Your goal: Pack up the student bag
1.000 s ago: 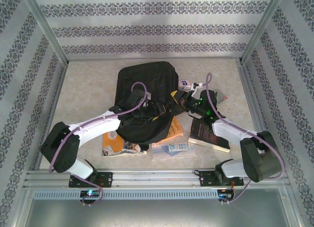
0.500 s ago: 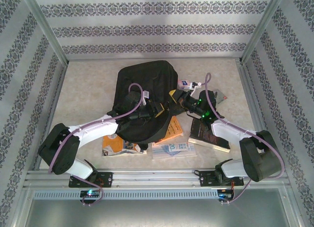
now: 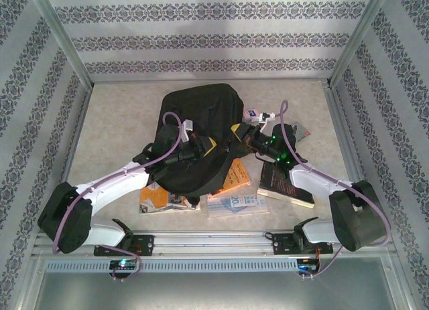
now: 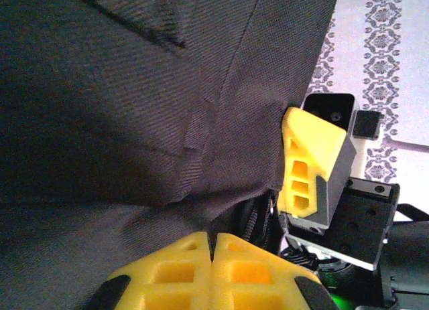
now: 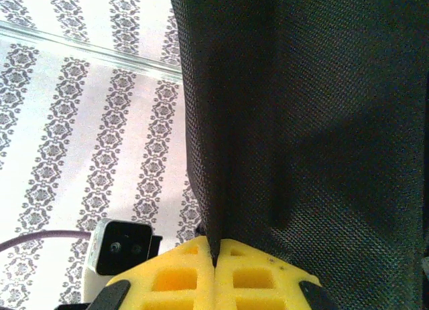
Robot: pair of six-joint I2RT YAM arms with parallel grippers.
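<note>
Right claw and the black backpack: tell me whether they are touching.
Touching. In the right wrist view, a fabric fold of the backpack runs down into the seam between the closed yellow fingers of the right claw, pinched there.

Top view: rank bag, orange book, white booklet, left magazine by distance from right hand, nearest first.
1. bag: centre, pinched in the right hand.
2. orange book: just toward the bases.
3. white booklet: front centre.
4. magazine: front left, farthest.
</note>
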